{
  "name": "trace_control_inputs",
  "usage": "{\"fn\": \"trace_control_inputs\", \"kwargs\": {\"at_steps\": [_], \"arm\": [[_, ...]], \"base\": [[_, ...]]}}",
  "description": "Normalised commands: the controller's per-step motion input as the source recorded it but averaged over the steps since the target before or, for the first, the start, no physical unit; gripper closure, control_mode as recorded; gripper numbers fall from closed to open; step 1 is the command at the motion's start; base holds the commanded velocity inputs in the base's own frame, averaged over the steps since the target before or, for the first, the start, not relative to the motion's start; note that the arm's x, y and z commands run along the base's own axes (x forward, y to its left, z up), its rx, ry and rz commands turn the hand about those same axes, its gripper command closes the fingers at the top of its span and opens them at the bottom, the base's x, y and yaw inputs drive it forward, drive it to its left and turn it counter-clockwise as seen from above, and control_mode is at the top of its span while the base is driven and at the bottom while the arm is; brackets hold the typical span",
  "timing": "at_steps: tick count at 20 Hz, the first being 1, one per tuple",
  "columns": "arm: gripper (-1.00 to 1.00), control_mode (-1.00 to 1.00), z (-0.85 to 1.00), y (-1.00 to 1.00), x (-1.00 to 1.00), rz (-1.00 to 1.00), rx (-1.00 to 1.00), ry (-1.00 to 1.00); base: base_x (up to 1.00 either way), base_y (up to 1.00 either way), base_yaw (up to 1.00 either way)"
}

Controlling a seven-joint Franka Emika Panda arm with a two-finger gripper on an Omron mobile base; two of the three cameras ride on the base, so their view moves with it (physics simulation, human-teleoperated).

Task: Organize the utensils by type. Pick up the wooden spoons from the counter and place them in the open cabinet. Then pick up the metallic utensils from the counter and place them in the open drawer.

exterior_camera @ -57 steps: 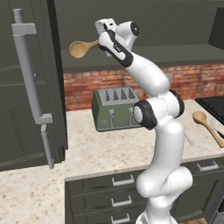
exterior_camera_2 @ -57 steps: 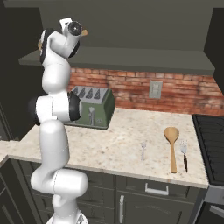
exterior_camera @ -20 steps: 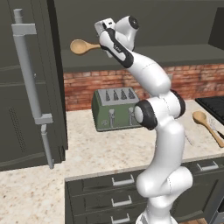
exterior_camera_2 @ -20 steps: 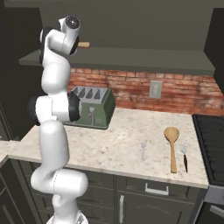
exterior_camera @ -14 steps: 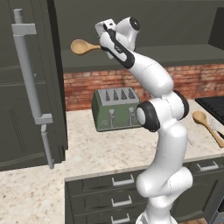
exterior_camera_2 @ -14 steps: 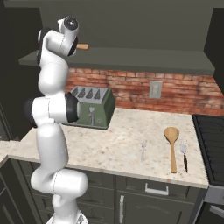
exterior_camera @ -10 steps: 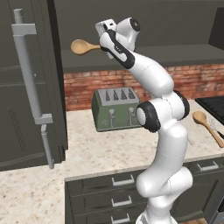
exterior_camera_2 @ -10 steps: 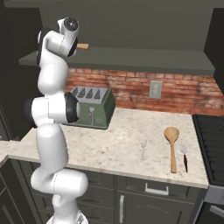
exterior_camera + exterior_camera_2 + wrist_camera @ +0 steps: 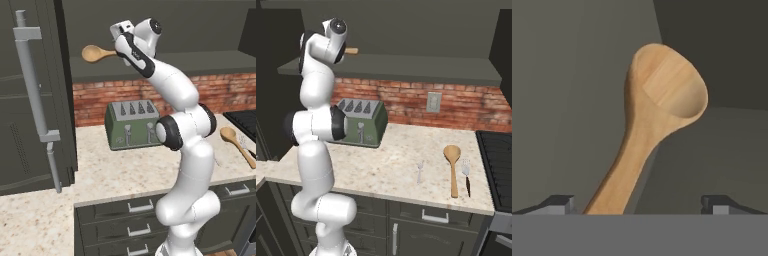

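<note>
Barely shifted, wooden spoon (image 9: 98,53) lies between open end effector (image 9: 639,204) fingers.

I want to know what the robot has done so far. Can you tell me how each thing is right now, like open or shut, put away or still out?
pincer: open, up at the cabinet shelf
first wooden spoon: up at the shelf, handle between the open fingers
second wooden spoon: still lying flat on the counter
fork: lying beside that spoon
small silver piece: lying on the counter
cabinet: open
toaster: standing upright, slots empty
</note>
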Motion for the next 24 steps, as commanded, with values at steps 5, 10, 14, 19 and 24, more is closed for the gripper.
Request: {"fn": "trace_control_inputs", "kwargs": {"at_steps": [5, 10, 14, 19, 24], "arm": [[-1.0, -1.0, -0.06, 0.0, -0.3, 0.07, 0.0, 0.0], [-1.0, -1.0, 0.0, 0.0, -0.03, 0.07, 0.01, 0.0], [-1.0, -1.0, -0.05, -0.02, -0.04, 0.0, 0.04, 0.0], [-1.0, -1.0, -0.1, -0.09, 0.18, 0.0, 0.0, 0.0], [-1.0, -1.0, -0.03, -0.08, 0.28, 0.0, 0.01, 0.02]], "base": [[0.0, 0.0, 0.0], [0.0, 0.0, 0.0], [0.0, 0.0, 0.0], [0.0, 0.0, 0.0], [0.0, 0.0, 0.0]]}}
